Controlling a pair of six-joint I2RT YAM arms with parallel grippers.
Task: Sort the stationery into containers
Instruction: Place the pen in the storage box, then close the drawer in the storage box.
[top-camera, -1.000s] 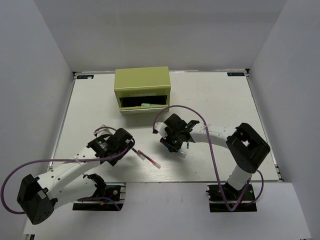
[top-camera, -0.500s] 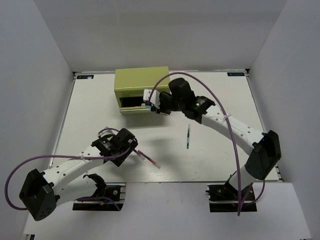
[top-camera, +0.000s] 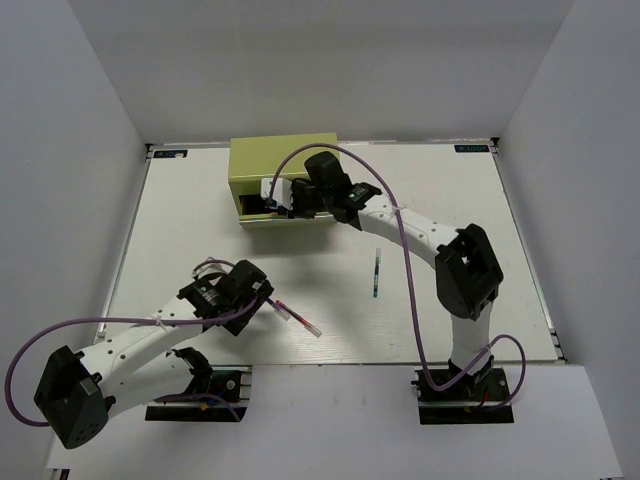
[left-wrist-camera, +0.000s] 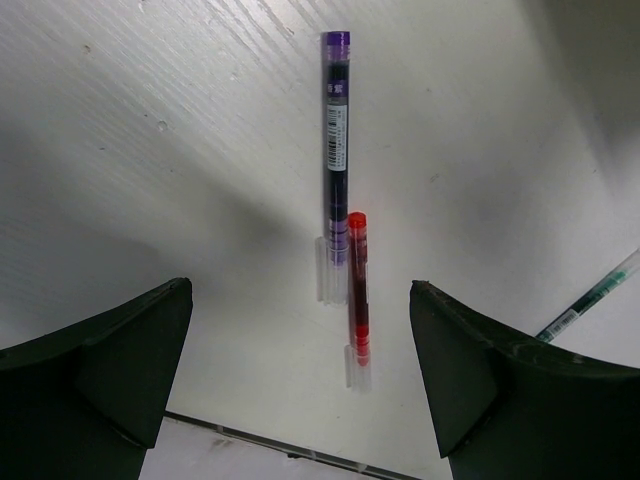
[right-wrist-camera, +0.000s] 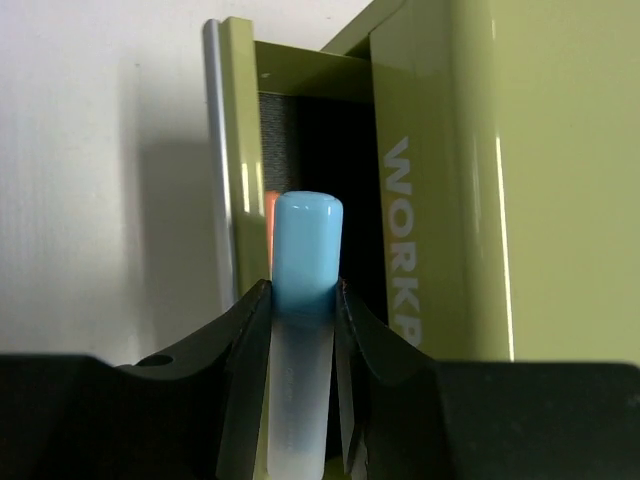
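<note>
Depositing step. The right pincer (right-wrist-camera: 303, 330), clenched on the blue-capped highlighter (right-wrist-camera: 306, 240), holds it at the open drawer (right-wrist-camera: 228, 150) of the olive-green tool chest (top-camera: 285, 160) by the counter's far edge. The next move probably calls for release over the drawer. The left pincer (left-wrist-camera: 300, 350), released, hovers above the red pen (left-wrist-camera: 357, 300) near the near edge.

Blue-capped highlighter (right-wrist-camera: 305, 250) at open drawer (right-wrist-camera: 235, 150); dark pen (left-wrist-camera: 337, 150), red pen (left-wrist-camera: 357, 290), green pen (top-camera: 377, 272) loose.

Drawer (right-wrist-camera: 233, 160) open, dark gap narrow; chest (right-wrist-camera: 500, 200) one side, bare table (right-wrist-camera: 100, 150) other.
</note>
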